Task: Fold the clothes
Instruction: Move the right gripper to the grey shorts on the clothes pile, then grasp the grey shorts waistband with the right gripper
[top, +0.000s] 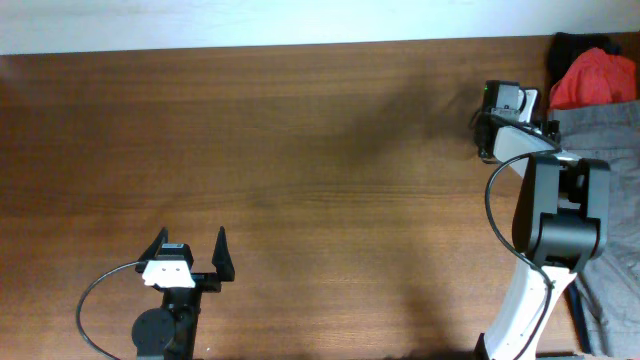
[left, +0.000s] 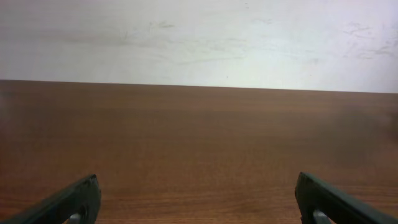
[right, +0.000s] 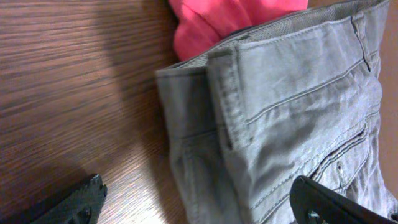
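The grey-olive shorts (top: 612, 135) lie at the table's right edge, partly under my right arm. In the right wrist view their waistband, belt loop and stitched pocket (right: 292, 106) fill the right half. My right gripper (top: 548, 122) is open and hovers over the shorts' waistband corner. In its own view (right: 199, 193) one finger is over bare wood and the other over the fabric, holding nothing. My left gripper (top: 190, 250) is open and empty near the front left. Its view (left: 198, 186) shows bare wood and the white wall.
A red garment (top: 595, 78) lies at the back right, touching the top of the shorts, and also shows in the right wrist view (right: 217, 22). A dark garment (top: 570, 45) lies behind it. The brown wooden table (top: 300, 150) ends at a white wall at the back.
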